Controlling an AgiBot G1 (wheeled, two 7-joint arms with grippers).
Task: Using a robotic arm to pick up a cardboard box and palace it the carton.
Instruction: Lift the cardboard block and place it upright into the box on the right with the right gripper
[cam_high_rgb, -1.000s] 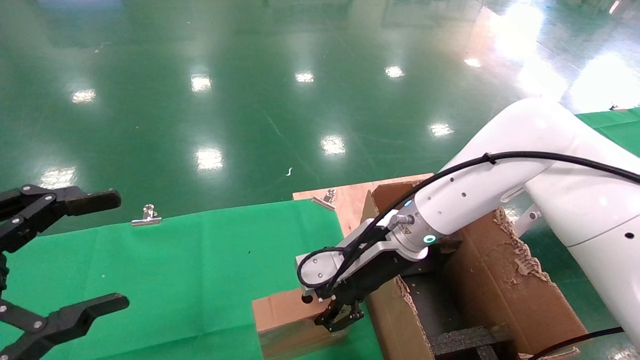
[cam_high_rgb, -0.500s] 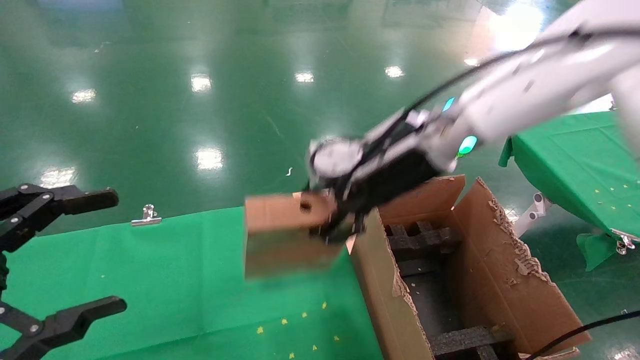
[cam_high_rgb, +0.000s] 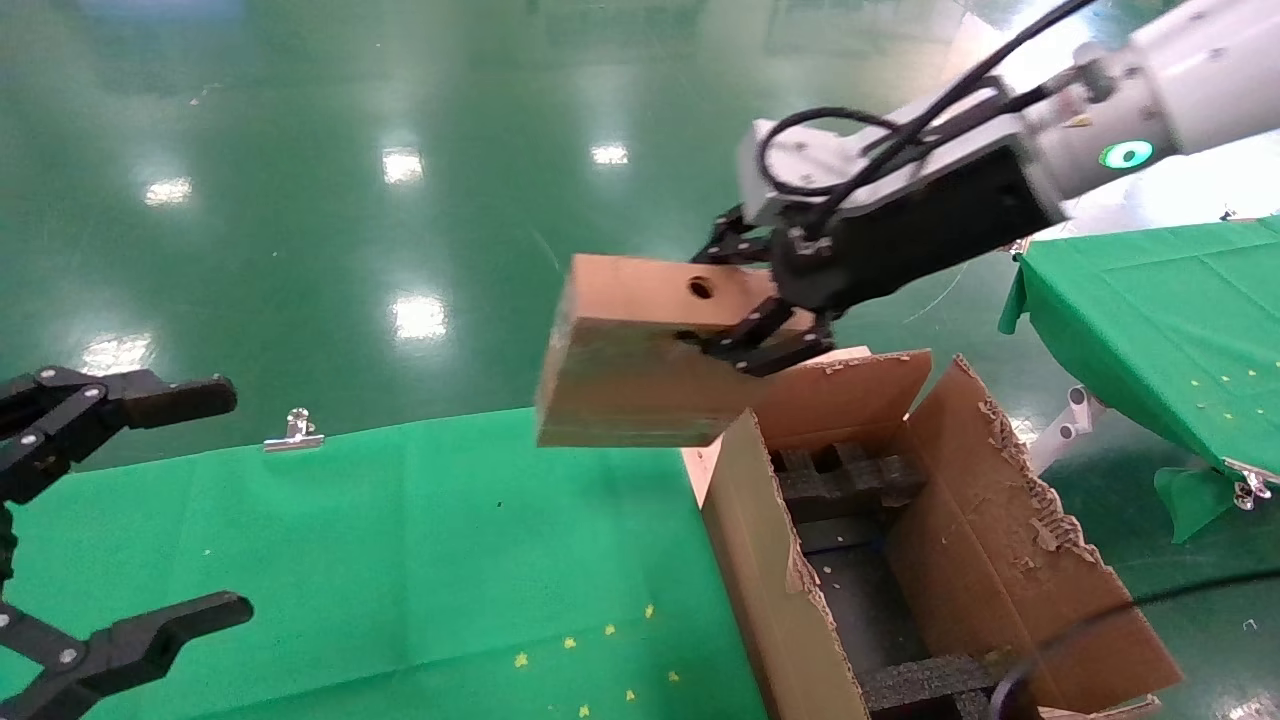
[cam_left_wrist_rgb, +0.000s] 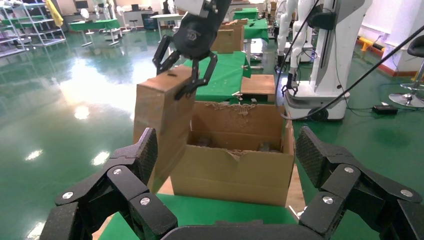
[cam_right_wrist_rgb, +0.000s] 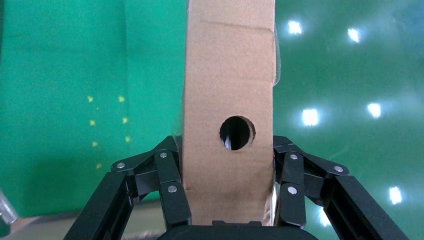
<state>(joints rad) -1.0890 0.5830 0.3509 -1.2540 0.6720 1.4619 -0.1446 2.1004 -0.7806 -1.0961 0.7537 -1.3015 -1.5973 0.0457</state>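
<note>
I have the cardboard box (cam_high_rgb: 640, 350) in the air, up off the green table (cam_high_rgb: 400, 540), so its lower edge can pass over the carton's (cam_high_rgb: 1000, 570) near wall without catching the torn flaps. It hangs at about 10 o'clock from the carton's open mouth, above the corner where table and carton meet, and not yet over the opening. The right gripper (cam_high_rgb: 765, 300) is clamped across the narrow side that has the round hole (cam_right_wrist_rgb: 236, 133), one finger set on each broad face. That grip lets the box hang edge-on, which I judge is the way it must go down between the black foam blocks (cam_high_rgb: 845, 475). The right arm (cam_high_rgb: 1140, 90) reaches in from 2 o'clock, high and slanting down, wrist turned so the fingers (cam_right_wrist_rgb: 167, 187) point back toward the table. My left gripper (cam_high_rgb: 120, 520) sits parked at 8 o'clock over the table edge, fingers spread wide and holding nothing.
</note>
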